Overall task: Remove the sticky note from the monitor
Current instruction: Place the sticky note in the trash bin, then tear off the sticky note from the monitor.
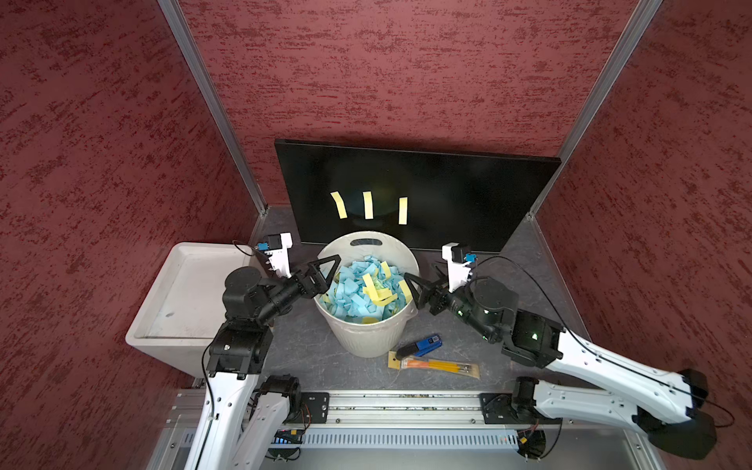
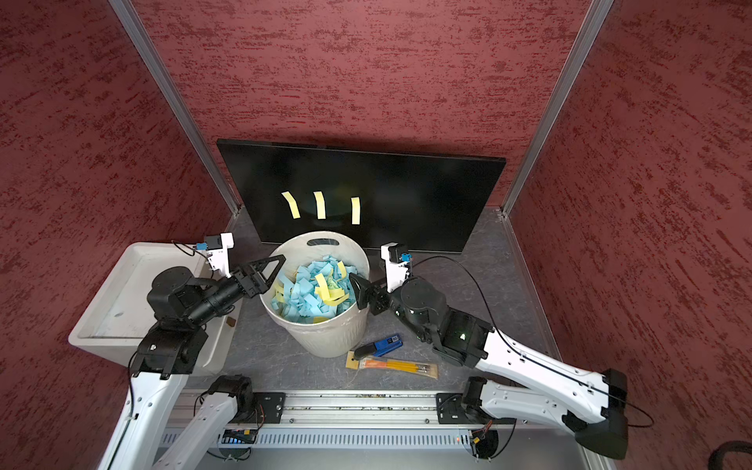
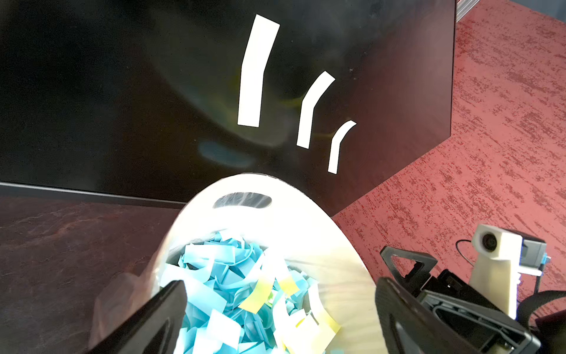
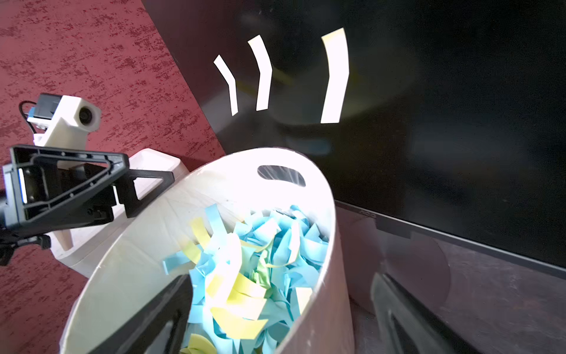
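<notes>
The monitor [image 1: 415, 195] leans against the back wall with its black screen facing me. Three yellow sticky notes are stuck low on its left half: one [image 1: 338, 204], a second [image 1: 368, 204] and a third [image 1: 403, 210]. In front stands a white bin [image 1: 368, 333] full of blue and yellow notes [image 1: 362, 293]. My left gripper [image 1: 330, 273] hangs open over the bin's left rim with nothing in it. My right gripper [image 1: 421, 280] is open at the right rim. In the right wrist view one finger [image 4: 171, 303] is over the notes and the other is outside the wall.
A white tub [image 1: 187, 293] sits left of the bin, under the left arm. A blue and black tool [image 1: 421, 345] and a pack of orange and yellow brushes [image 1: 435, 365] lie in front of the bin. Red walls and metal posts enclose the table.
</notes>
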Available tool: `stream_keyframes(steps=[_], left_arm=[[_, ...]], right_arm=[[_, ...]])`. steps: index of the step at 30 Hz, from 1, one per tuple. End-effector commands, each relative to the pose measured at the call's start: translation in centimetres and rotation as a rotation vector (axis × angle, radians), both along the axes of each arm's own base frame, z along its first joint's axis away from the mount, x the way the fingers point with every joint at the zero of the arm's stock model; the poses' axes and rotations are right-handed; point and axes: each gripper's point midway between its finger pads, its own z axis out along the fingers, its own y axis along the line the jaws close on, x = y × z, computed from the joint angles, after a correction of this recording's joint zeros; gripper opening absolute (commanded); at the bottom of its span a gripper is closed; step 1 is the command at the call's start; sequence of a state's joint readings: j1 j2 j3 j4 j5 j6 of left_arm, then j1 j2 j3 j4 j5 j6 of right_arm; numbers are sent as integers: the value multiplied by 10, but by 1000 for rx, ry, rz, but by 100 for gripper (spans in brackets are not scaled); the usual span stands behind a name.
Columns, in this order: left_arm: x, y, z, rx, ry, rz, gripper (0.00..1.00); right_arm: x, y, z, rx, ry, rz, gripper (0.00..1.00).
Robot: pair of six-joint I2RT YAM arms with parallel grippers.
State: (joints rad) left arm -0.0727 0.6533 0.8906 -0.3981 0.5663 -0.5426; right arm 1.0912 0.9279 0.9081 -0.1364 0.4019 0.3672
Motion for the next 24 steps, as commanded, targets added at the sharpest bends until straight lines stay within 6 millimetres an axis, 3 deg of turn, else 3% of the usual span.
stream_keyframes(steps=[1, 7, 13, 24], left_arm=[[-1, 4, 20, -20, -7, 28, 100], [9, 3, 39, -55, 9, 30, 100], [30, -4, 46, -122, 59, 4, 99], [74, -15, 50, -203, 124, -24, 81]], right_arm=[[3, -21, 12, 29, -71, -69, 99], [-2, -49, 8, 25, -137, -110, 99], [-5, -58, -4, -20, -151, -108, 98], [-12, -85, -17, -257, -295, -126, 98]])
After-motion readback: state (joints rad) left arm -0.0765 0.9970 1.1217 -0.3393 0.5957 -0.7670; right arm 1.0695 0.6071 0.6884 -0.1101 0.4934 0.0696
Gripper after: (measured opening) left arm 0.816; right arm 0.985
